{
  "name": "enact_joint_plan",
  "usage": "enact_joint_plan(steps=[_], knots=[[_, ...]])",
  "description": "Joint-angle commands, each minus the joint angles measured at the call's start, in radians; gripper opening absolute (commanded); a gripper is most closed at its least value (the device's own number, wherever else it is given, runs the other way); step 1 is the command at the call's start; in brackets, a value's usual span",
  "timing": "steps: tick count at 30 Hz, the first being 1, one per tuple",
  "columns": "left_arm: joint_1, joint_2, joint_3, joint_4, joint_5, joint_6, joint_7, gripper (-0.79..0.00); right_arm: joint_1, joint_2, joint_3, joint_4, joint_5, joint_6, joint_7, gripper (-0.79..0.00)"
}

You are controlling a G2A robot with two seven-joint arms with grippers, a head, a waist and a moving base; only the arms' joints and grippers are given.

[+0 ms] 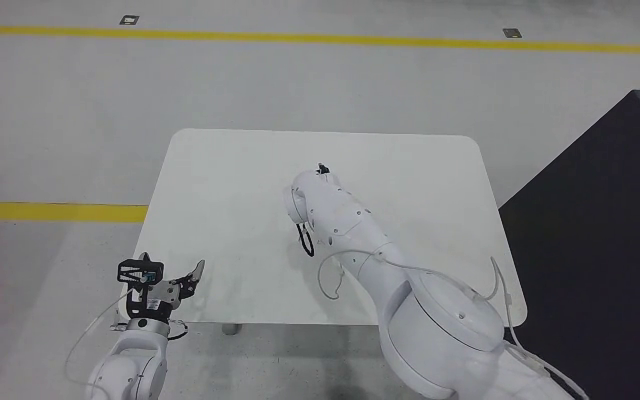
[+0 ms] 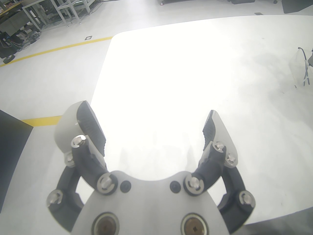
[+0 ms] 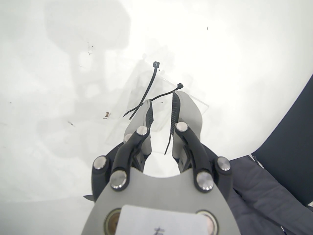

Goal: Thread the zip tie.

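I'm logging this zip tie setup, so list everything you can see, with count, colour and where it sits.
Table: one, white, in front of the robot.
Zip ties: two, black, crossed on the clear stand.
Clear stand: one, transparent, mid-table.
Black strand: one, thin, beside a right finger; cannot tell what it is.
Floor lines: two, yellow, beyond the table and to its left.
Dark panel: one, black, off the table's right side.
Left gripper: one, white and black, fingers open, over the table's near-left corner.
Right gripper: one, grey and black, fingers apart, just above the zip ties.
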Motion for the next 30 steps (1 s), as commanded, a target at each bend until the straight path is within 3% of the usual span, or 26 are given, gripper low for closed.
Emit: enact_joint_plan(steps=[1, 17, 30], knots=[[0.0, 0.0, 0.0, 0.0, 0.0, 0.0, 0.0, 0.0, 0.0, 0.001, 0.003, 0.001, 0.001, -0.004, -0.002, -0.603], [0.0, 0.0, 0.0, 0.0, 0.0, 0.0, 0.0, 0.0, 0.001, 0.023, 0.03, 0.007, 0.019, -0.04, -0.013, -0.548], [0.0, 0.0, 0.0, 0.0, 0.0, 0.0, 0.0, 0.0, -0.016, 0.03, 0.051, -0.015, 0.038, -0.118, -0.049, -0.576]])
